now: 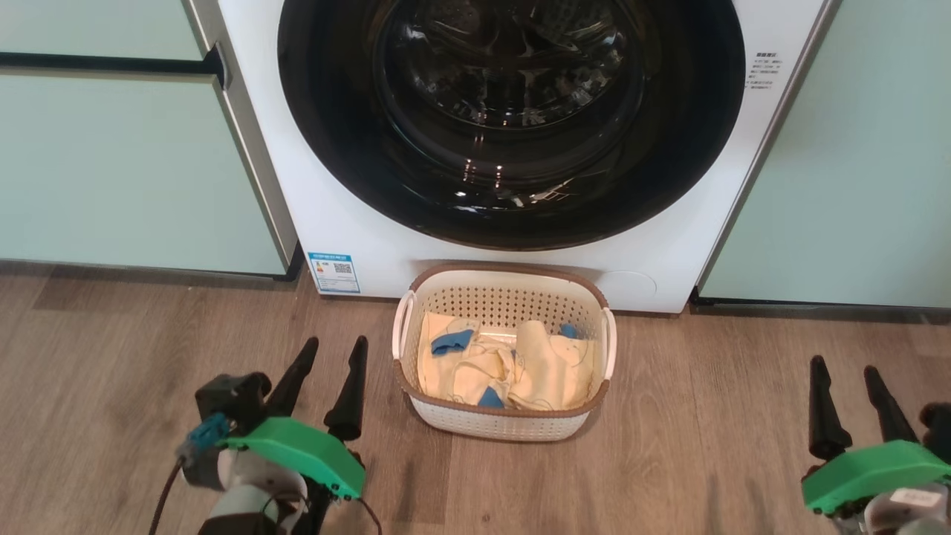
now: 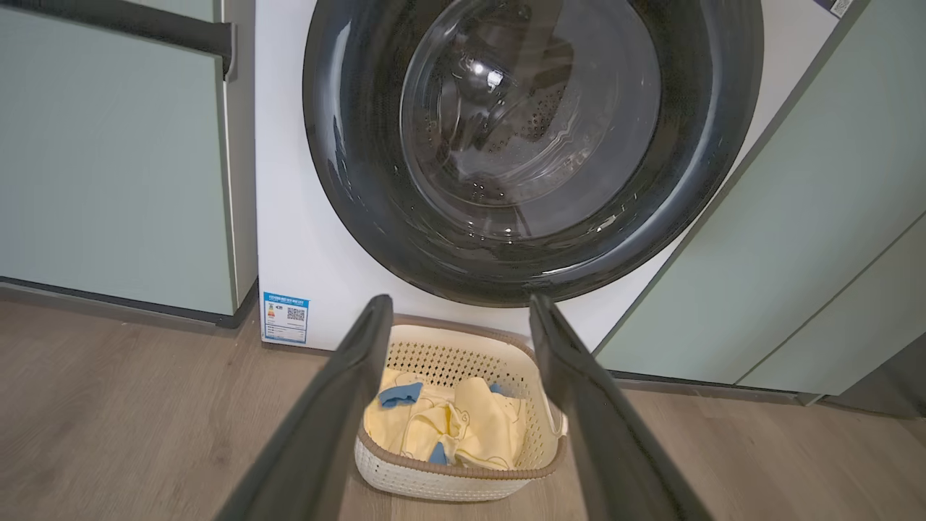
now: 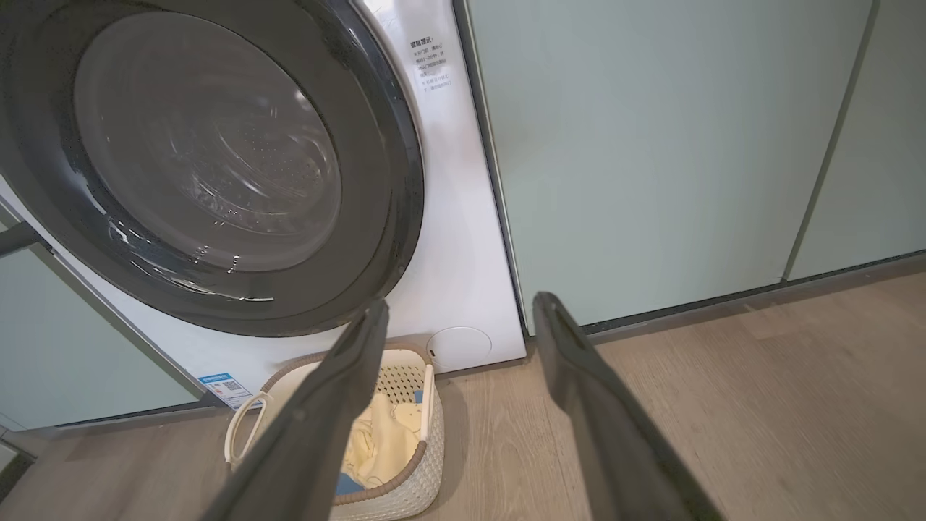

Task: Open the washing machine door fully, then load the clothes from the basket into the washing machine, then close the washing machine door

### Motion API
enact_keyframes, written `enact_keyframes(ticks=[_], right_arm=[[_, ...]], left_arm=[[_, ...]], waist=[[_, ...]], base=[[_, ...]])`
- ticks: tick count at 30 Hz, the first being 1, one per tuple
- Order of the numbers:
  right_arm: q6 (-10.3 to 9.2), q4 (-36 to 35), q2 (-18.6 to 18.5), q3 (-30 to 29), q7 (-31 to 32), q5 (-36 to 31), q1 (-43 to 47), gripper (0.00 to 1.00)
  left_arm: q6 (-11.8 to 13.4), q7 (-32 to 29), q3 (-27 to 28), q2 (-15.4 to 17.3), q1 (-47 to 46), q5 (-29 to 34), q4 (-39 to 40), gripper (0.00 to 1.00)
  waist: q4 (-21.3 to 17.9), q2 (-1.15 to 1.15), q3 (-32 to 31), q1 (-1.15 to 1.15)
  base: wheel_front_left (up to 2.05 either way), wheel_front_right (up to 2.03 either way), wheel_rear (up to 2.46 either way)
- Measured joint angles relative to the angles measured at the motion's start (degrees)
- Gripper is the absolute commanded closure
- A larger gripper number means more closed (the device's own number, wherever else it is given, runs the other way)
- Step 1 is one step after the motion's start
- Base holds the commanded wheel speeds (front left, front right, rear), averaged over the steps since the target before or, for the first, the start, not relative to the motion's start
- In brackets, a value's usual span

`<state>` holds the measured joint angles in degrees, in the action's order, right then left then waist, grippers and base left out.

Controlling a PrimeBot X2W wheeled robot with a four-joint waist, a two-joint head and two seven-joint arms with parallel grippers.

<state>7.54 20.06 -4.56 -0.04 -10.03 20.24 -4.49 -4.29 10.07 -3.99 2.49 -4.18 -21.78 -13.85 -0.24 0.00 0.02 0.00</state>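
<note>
The white washing machine (image 1: 334, 200) stands straight ahead with its round washing machine door (image 1: 513, 119) shut flat against the front, black rim glossy around the glass bowl. On the floor just before it sits the cream basket (image 1: 505, 423), holding pale yellow clothes (image 1: 505, 364) with blue patches. My left gripper (image 1: 334, 349) hovers open low at the left of the basket, nothing between its fingers. My right gripper (image 1: 847, 371) is open at the far right, well away from the basket. The left wrist view looks over the basket (image 2: 463, 474) toward the door (image 2: 532, 145); the right wrist view has the door (image 3: 210, 159) at the left.
Pale green cabinet panels (image 1: 126, 163) flank the machine on both sides, with a dark bar handle (image 1: 111, 61) on the left one. Wood floor (image 1: 706, 416) stretches between my grippers and around the basket. A blue sticker (image 1: 333, 272) marks the machine's lower left corner.
</note>
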Motion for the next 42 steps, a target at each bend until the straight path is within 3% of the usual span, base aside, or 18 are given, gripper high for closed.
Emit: enact_keyframes(ticks=[26,42], right_arm=[[0.01,0.99,-0.08,0.57,-4.19,-17.34,-2.05,0.00],[0.01,0.97,0.07,-0.03,-4.20,-17.37,-2.05,0.00]], left_arm=[[1.47,4.41,-0.75,-0.03,-3.11,15.15,-3.65,0.00],[1.97,4.41,-0.77,-0.05,-3.15,14.12,-5.48,0.00]], waist=[[-0.62,0.00,0.28,0.00],[-0.68,0.00,0.23,0.00]], base=[[0.00,0.00,0.00],[0.00,0.00,0.00]])
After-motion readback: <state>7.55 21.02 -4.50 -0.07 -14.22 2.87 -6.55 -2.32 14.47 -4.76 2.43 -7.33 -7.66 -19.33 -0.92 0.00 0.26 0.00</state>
